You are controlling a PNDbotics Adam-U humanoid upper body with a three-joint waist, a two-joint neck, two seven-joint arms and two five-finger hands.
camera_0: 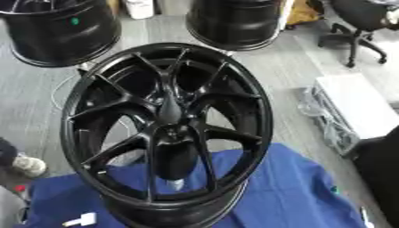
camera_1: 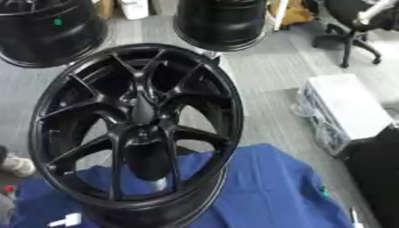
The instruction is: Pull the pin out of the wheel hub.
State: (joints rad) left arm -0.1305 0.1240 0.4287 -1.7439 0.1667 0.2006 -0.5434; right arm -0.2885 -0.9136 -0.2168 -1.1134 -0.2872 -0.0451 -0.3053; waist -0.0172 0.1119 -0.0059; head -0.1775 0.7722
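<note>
A glossy black wheel hub [camera_0: 168, 129] with several thin spokes fills the middle of both views. It stands on a blue cloth [camera_0: 288, 191] and tilts toward me. Its centre [camera_0: 173, 133] is dark, and I cannot make out a pin there. Just below the centre, a small pale silvery thing [camera_0: 174, 184] shows through the spokes. Of my hands, only part of the right one shows, at the top right edge.
Two more black wheels [camera_0: 59, 33] [camera_0: 234, 22] stand on the grey floor behind. To the right lies a white box [camera_0: 355, 104], with an office chair [camera_0: 358, 26] beyond it. A dark mass [camera_0: 382, 169] fills the right edge. A shoe [camera_0: 27, 165] shows at the left.
</note>
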